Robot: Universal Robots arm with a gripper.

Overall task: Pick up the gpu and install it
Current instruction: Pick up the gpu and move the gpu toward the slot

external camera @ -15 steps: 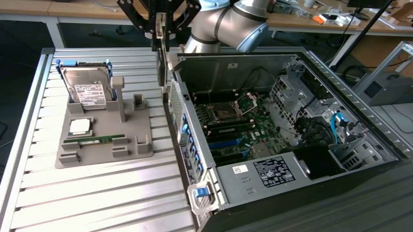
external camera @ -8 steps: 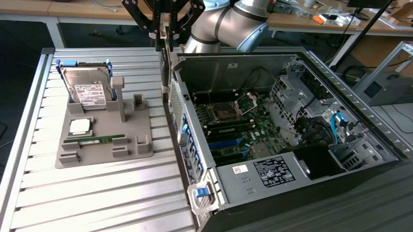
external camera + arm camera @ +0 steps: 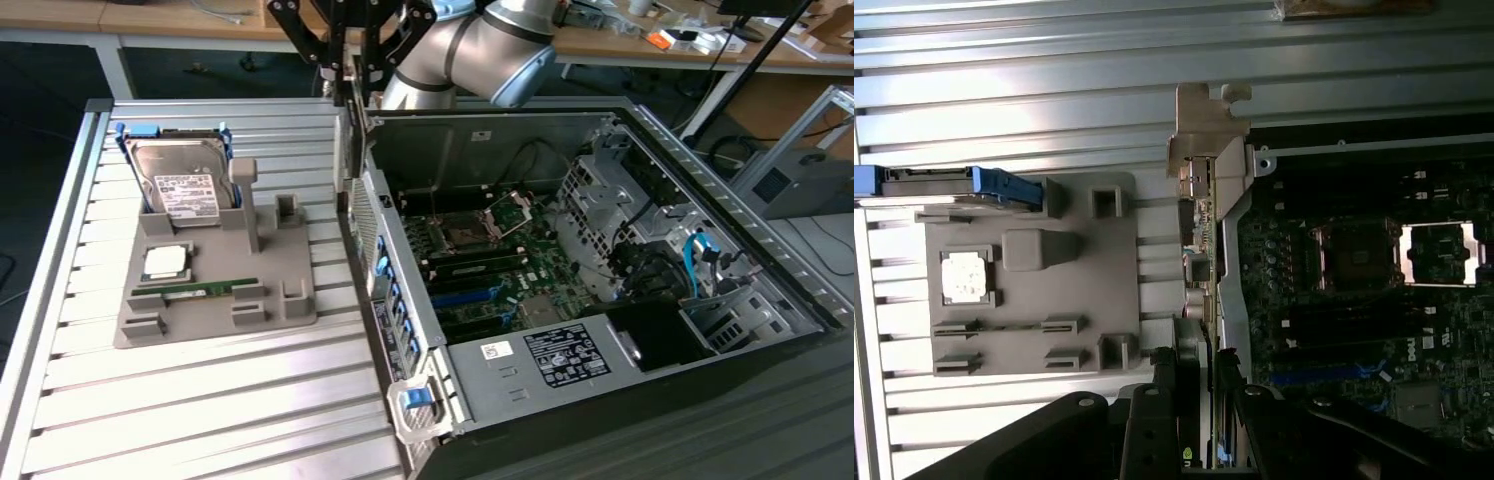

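My gripper [image 3: 350,55] hangs at the top of the exterior view, shut on the gpu [image 3: 355,120]. The card is a thin dark board hanging edge-on, straight down from the fingers. Its lower end is just above the left-hand wall of the open computer case [image 3: 400,330]. In the wrist view the gpu [image 3: 1202,250] runs out from between my black fingers [image 3: 1159,400], with its silver end bracket [image 3: 1209,135] at the far end. There it lies over the line between the grey fixture [image 3: 1114,260] and the motherboard [image 3: 1334,300].
The grey fixture [image 3: 287,300] at the exterior view's left holds a silver hard drive [image 3: 180,185], a CPU [image 3: 166,262] and a green RAM stick [image 3: 200,289]. It has upright posts [image 3: 247,195]. The motherboard [image 3: 481,260] lies in the case, with a drive cage [image 3: 601,200] beyond.
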